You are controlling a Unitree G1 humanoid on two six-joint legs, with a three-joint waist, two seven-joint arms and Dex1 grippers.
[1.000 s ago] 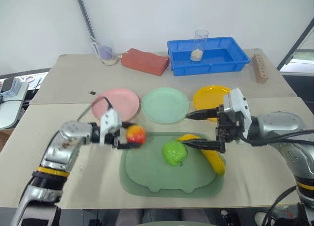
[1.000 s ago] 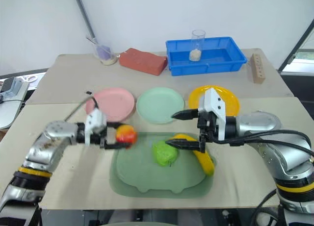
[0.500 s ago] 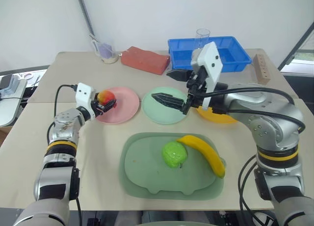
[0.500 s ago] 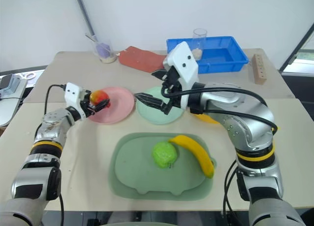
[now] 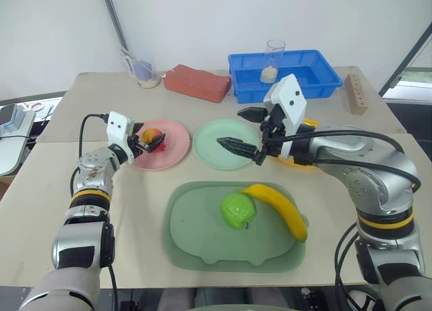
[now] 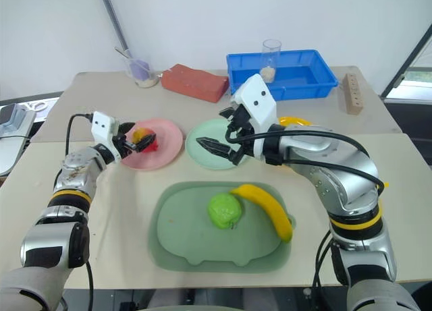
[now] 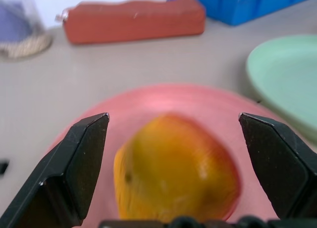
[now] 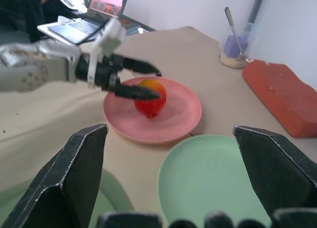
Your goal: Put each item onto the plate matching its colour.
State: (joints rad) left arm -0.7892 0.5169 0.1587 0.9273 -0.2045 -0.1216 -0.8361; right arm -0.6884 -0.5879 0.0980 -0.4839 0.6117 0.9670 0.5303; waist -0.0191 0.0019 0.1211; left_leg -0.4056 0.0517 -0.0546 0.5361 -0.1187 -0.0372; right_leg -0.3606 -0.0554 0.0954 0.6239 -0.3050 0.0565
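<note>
So the red-orange apple is sitting on the pink plate, smooth glossy plastic, roundish with a yellow blush on one side. My left gripper has its two black wedge fingers spread wide on either side of it, not touching, so nothing's clamped.

The mint plate next door is bare, a shallow round dish with a soft rim. My right gripper hangs over its far edge, fingers wide apart and holding nothing. The yellow plate peeks out from behind that arm.

The green apple and the banana lie on the dull-green tray, near me and well away from both grippers. The apple is bright, shiny and a bit lumpy; the banana is long and curved, its near tip at the tray's right edge.
</note>
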